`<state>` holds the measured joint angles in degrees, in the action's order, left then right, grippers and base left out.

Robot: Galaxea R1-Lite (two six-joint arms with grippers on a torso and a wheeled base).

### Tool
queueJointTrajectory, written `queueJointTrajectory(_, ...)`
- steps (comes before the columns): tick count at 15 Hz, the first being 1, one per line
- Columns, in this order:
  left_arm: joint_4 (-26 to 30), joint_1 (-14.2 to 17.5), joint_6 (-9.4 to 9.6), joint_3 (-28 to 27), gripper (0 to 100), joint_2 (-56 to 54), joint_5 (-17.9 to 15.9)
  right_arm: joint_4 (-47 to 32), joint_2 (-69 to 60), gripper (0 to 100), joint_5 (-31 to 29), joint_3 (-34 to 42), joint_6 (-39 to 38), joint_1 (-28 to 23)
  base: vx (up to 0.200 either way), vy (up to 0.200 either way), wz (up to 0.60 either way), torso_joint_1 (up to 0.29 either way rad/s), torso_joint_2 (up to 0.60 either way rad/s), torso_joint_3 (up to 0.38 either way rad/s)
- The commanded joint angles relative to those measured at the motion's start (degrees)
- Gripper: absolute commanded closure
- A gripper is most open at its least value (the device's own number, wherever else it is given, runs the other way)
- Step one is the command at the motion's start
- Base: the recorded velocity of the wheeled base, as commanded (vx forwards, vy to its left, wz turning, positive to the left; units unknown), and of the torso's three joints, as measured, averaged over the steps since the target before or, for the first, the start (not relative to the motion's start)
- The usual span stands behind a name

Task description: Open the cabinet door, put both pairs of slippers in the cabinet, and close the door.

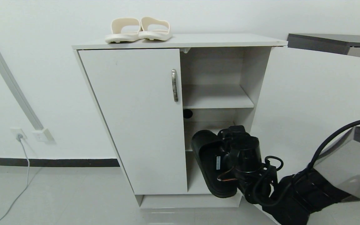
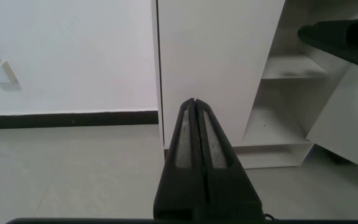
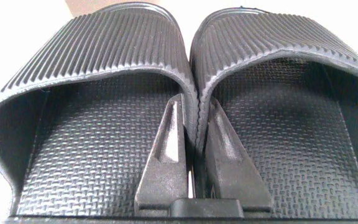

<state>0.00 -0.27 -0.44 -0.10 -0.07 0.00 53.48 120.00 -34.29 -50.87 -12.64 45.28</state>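
There is one cabinet (image 1: 217,40). It has two doors: a shut door (image 1: 133,118) and an open door (image 1: 308,103). The shut door has one handle (image 1: 174,85). Two shelves (image 1: 217,97) can be counted inside. Two cream slippers (image 1: 138,29) sit on the cabinet's top, by its left edge. There are two black slippers (image 3: 188,68), side by side. The wall has two white boxes (image 1: 42,135) and one cord (image 1: 23,175).

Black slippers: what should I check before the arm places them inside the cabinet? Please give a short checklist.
1. Right door open: ok.
2. Right claw shut on both black slippers: ok.
3. Bottom shelf has room: ok.
4. Left claw shut, away from the opening: ok.
5. White slippers stored: not ok, on the cabinet top.
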Motion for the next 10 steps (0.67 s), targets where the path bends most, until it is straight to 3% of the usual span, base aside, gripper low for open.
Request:
queueJointTrajectory(1, 0.0, 0.0, 0.0, 0.01, 100, 0.07, 0.0, -0.13, 6.56, 100, -0.86, -4.41, -0.45, 0.08, 0.0, 0.0, 0.0, 0.0, 0.0, 0.0)
queueJointTrajectory(6, 0.0, 0.0, 0.09, 0.01, 100, 0.07, -0.09, -0.22, 8.14, 100, -1.22, -5.29, -0.63, -0.01, 0.0, 0.0, 0.0, 0.0, 0.0, 0.0)
queueJointTrajectory(10, 0.0, 0.0, 0.09, 0.01, 100, 0.07, -0.09, -0.22, 8.84, 100, -1.22, -5.29, -0.72, -0.28, 0.0, 0.0, 0.0, 0.002, 0.0, -0.156)
